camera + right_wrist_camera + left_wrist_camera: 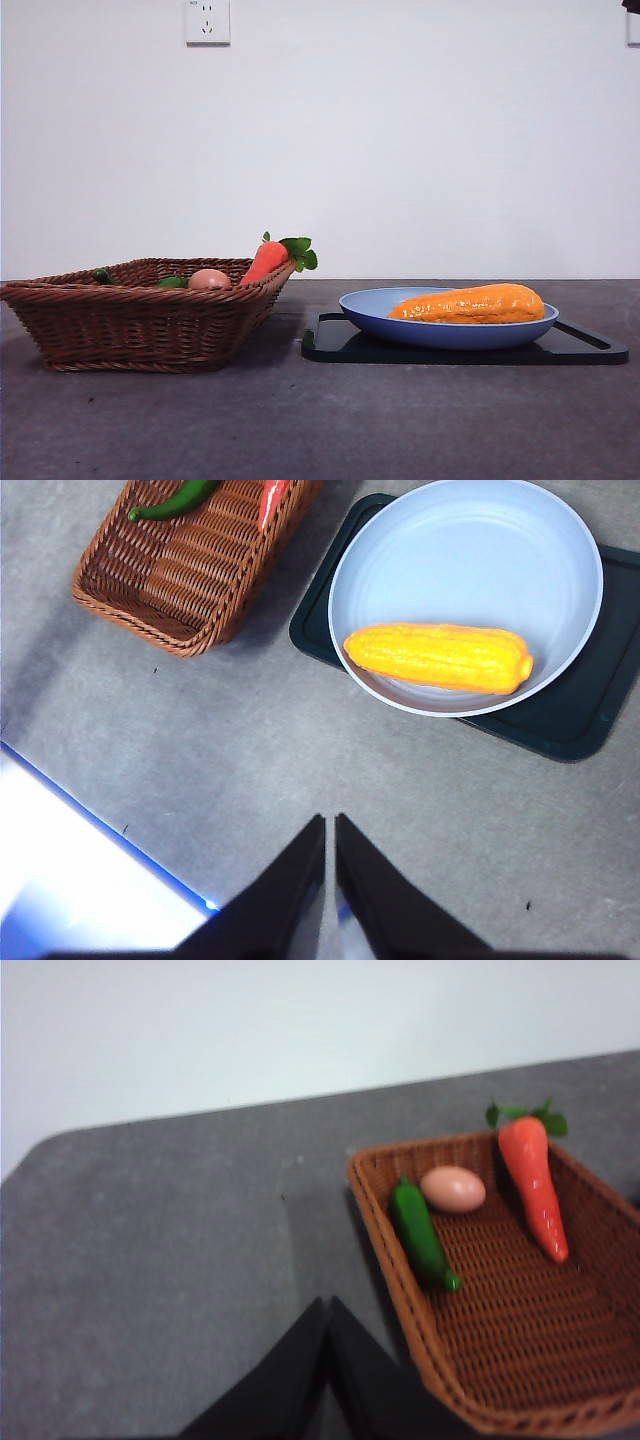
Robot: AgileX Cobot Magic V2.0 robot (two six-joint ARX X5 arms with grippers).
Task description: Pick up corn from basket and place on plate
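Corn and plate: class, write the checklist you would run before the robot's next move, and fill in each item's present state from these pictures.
1. Corn lies inside the plate: ok.
2. Corn out of the basket: ok.
3. Plate sits on the black tray: ok.
4. Right gripper shut, holding nothing, away from the plate: ok.
5. Left gripper shut, outside the basket: ok.
6. Carrot inside the basket: ok.

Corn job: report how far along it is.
Done: the corn lies on the plate, which sits on the black tray, apart from the basket. In hand: nothing; the left gripper and right gripper are shut and empty above the table. Left: nothing visible; carrot, egg and green pepper remain in the basket.
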